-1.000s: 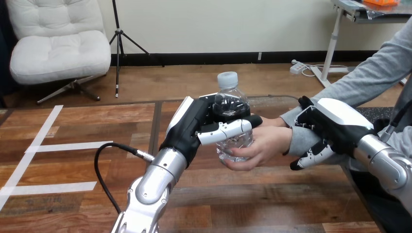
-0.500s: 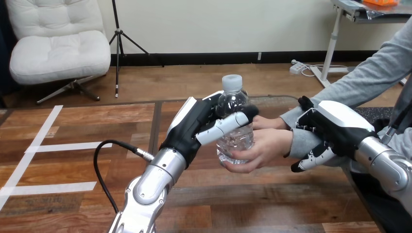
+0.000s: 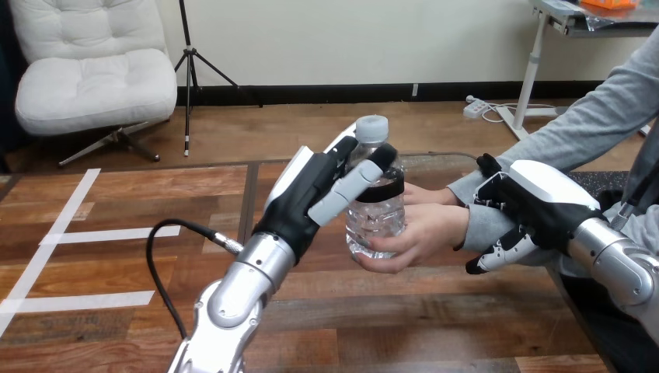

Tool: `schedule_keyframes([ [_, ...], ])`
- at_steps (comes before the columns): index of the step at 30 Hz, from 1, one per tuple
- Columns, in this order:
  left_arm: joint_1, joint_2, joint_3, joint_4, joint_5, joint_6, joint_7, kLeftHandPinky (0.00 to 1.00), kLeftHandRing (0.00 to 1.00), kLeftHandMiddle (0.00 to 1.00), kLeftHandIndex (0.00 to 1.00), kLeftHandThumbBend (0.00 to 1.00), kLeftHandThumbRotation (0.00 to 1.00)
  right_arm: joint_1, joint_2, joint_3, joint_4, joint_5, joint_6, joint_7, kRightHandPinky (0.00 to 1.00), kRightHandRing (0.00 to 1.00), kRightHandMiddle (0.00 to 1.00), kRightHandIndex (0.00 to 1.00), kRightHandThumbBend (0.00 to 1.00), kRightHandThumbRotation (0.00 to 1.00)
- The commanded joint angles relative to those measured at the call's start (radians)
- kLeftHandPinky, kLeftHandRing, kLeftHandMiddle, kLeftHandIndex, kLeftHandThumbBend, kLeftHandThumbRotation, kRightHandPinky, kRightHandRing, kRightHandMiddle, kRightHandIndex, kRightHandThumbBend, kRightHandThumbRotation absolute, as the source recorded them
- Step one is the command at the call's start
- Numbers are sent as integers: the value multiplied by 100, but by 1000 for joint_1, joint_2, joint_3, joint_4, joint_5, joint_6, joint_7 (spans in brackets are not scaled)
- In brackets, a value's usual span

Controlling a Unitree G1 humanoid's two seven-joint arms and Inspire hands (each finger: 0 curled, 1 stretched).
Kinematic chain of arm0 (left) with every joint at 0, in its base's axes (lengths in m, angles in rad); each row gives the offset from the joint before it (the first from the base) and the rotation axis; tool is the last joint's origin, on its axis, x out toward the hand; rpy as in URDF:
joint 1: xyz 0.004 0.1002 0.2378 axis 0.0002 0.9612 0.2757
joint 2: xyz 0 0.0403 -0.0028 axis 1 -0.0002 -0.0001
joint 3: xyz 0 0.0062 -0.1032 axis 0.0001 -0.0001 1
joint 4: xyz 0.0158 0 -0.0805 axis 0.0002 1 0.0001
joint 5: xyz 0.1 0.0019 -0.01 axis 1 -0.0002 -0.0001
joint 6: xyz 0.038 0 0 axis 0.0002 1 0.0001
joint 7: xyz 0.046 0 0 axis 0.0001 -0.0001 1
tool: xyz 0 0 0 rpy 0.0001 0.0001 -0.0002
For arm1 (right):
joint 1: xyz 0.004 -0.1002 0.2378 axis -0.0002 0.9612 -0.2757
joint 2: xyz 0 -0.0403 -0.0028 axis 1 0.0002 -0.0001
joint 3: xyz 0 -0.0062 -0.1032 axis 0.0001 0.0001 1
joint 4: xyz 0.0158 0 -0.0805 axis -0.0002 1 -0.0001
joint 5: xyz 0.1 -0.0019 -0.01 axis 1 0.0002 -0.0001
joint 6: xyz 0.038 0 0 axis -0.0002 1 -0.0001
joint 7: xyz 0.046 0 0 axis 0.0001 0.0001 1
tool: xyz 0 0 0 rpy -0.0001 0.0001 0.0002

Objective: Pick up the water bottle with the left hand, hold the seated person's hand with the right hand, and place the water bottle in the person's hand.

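A clear water bottle [image 3: 377, 216] with a pale cap stands upright above the middle of the table, gripped round its lower half by the person's hand [image 3: 426, 231]. My left hand [image 3: 301, 194] is beside the bottle's left side and open. Its thumb lies straight across the bottle's upper part, and its fingers reach up behind the neck. My right hand [image 3: 538, 196] is shut on the person's wrist in the grey sleeve, with the thumb on the near, lower side and the fingers over the top and far side.
The wooden table [image 3: 116, 268] carries white tape strips [image 3: 93, 233] at its left. A black cable [image 3: 159, 256] loops beside my left forearm. The person's grey-sleeved arm [image 3: 575, 128] comes in from the upper right.
My left hand has let go of the bottle: its fingers and thumb straightened and lifted off. The bottle stays in the person's hand. My right hand has kept its hold on the wrist.
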Motion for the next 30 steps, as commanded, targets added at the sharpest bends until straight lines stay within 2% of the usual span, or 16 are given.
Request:
schedule_keyframes([
  [1,-6,22,47,-59,-32,-43,0,99,100,98,96,100,100,-28,1,-36,-43,36,-25,7,26,29,34,35,83,0],
  [16,5,39,84,-53,-57,-59,3,100,100,97,94,97,100,-29,4,-41,-28,24,-48,-4,26,29,35,35,83,0],
  [30,22,45,84,-85,-53,-53,-2,100,98,94,87,90,100,-30,3,-42,-32,20,-52,0,26,29,34,35,84,0],
])
